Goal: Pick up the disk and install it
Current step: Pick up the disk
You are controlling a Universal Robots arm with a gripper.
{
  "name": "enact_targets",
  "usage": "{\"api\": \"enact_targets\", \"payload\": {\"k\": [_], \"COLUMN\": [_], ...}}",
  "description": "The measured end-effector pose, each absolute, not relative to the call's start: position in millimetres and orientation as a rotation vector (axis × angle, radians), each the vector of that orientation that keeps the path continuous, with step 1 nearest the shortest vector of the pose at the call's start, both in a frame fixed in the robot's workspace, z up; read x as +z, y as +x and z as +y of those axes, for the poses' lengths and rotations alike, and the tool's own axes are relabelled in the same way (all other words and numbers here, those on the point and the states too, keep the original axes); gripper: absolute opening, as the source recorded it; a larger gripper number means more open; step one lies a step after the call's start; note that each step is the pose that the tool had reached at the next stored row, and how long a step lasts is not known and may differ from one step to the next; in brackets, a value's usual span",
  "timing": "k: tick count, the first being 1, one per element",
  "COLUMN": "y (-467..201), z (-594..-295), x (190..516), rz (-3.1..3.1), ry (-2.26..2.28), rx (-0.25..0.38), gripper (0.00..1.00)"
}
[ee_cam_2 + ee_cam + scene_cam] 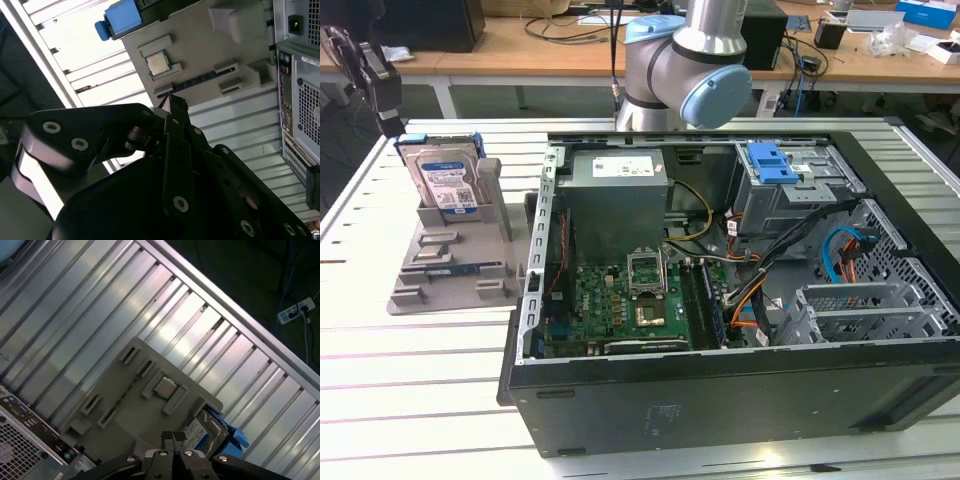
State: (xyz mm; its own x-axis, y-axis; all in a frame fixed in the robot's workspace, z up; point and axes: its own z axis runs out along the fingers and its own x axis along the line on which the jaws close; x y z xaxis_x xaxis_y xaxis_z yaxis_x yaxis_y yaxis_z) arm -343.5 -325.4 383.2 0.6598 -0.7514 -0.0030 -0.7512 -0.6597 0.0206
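Disk [442,178] stands upright in grey holder [450,270], pincer [173,436] closed.

Bright even light, glare on table slats [75,45], soft shadows

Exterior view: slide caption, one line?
Disk upright in its grey holder, at the exterior view's left of the open computer case, not yet picked up.

In the exterior view we look down at a slant on the open computer case [720,400] and grey holder [460,290] on the slatted surface [420,400], in both wrist views we hang high over that holder [210,60] [125,410], sighting past the fingers [170,107] [168,439], from opposed sides
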Motion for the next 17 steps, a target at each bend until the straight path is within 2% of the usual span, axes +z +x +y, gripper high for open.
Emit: {"api": "enact_targets", "payload": {"k": [17], "y": [-343.6], "z": [-325.3], "x": [383.0], "rz": [-1.249], "ry": [2.863], "rx": [-0.017], "gripper": [0.11]}}
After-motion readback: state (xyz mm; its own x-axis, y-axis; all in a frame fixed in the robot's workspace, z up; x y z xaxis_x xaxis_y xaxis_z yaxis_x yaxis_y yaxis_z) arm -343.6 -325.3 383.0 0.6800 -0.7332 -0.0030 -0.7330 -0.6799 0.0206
